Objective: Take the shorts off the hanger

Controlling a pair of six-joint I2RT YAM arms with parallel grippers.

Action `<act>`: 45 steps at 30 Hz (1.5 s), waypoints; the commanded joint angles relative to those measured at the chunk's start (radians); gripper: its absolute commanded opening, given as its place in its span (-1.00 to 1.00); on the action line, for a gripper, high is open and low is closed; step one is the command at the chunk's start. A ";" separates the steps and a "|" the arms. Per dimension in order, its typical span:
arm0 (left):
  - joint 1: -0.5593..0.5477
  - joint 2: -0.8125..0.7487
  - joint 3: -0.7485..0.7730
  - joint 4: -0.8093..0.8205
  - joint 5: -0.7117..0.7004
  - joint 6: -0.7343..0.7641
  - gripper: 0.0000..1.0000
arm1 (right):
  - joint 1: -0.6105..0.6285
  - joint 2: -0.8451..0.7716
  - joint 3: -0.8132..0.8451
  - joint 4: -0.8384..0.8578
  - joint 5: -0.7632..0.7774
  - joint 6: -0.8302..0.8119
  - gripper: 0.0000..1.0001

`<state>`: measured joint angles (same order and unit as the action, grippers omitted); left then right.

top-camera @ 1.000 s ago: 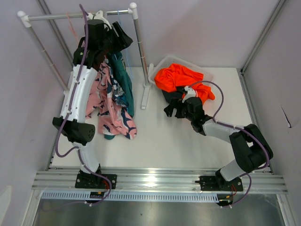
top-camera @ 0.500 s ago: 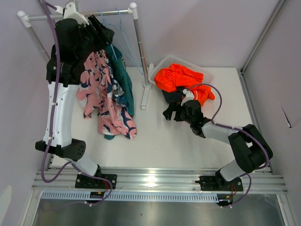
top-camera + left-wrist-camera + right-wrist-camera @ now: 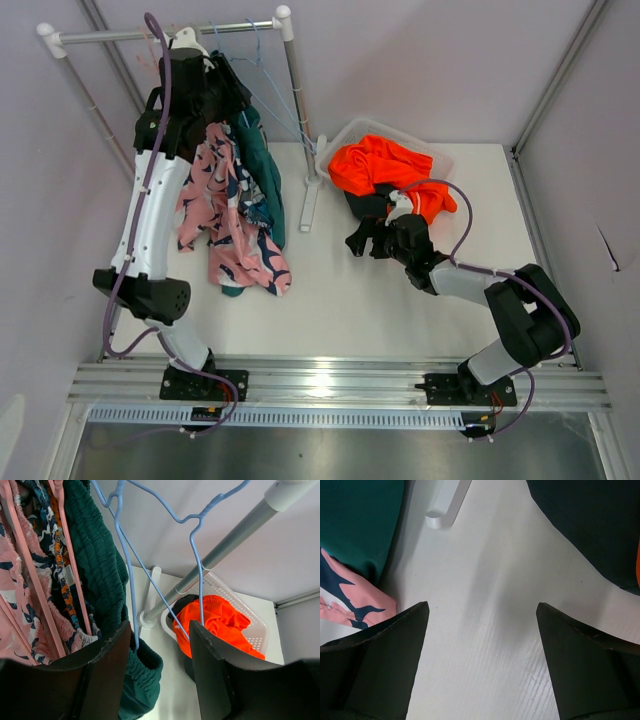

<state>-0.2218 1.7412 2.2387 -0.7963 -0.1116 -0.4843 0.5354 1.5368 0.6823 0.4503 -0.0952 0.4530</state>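
Observation:
Pink shark-print shorts [image 3: 228,225] and teal green shorts [image 3: 264,180] hang from the rack's rail [image 3: 110,36]. My left gripper [image 3: 205,82] is raised to them, open. In the left wrist view its jaws [image 3: 160,627] stand apart with the wires of an empty blue hanger [image 3: 131,600] running between them. Beside that are the teal shorts [image 3: 97,575], navy orange-print shorts [image 3: 52,555] and pink shorts [image 3: 20,585]. Orange shorts [image 3: 385,162] lie in a white basket [image 3: 440,157], black shorts [image 3: 366,206] at its near side. My right gripper [image 3: 358,238] is open and empty just above the table [image 3: 482,610].
The rack's right post [image 3: 298,110] and white foot [image 3: 308,205] stand between the hanging shorts and the basket. The foot [image 3: 447,502], teal cloth [image 3: 360,520] and black cloth [image 3: 590,525] show in the right wrist view. Walls close in on the left, back and right.
My left arm swung left and up along the rail, then came back right and slightly lower; the pink shorts swayed with it. The right arm barely moved.

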 commanded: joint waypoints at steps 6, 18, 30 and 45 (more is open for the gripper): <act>0.036 0.041 0.018 0.065 -0.016 0.026 0.12 | -0.003 -0.009 0.003 0.062 -0.028 0.009 0.90; 0.047 0.187 0.134 0.083 0.007 0.018 -0.21 | -0.003 0.006 0.014 0.062 -0.034 0.009 0.90; 0.047 0.112 0.183 0.072 0.023 0.018 -1.00 | 0.015 -0.039 0.012 0.084 -0.066 -0.023 0.88; 0.042 -0.117 0.124 0.022 0.144 -0.040 -1.00 | 0.589 -0.065 0.733 -0.272 0.259 -0.295 0.97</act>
<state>-0.1806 1.7016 2.3524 -0.8486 -0.0212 -0.4999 1.0969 1.3987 1.3388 0.2276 0.0643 0.2333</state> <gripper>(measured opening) 0.026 0.984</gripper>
